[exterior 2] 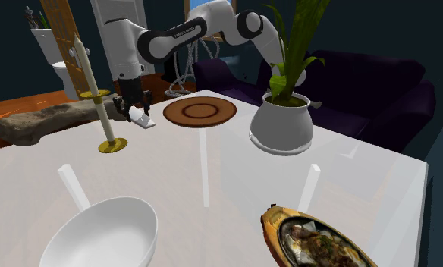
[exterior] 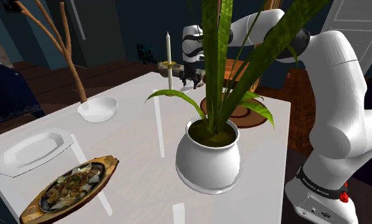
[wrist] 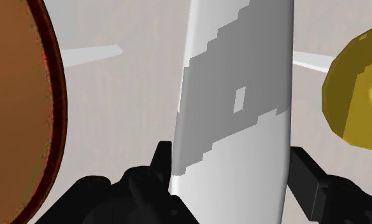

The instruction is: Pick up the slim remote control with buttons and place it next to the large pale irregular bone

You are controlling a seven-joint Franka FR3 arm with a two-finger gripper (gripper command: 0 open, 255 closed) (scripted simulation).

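Observation:
The slim remote, drawn white with a grey patch, is clasped between my black fingers in the wrist view. My gripper is shut on it. In the second exterior view the gripper hangs low over the far side of the white table, with the remote sticking out below it, close to the tabletop. The large pale brownish bone lies at the table's far left edge, to the left of the gripper. From the shoulder view the gripper is partly hidden behind plant leaves.
A tall candle in a gold holder stands between gripper and bone. A round brown mat lies to the gripper's right. A potted plant, white bowl, white plate and food platter occupy the nearer table.

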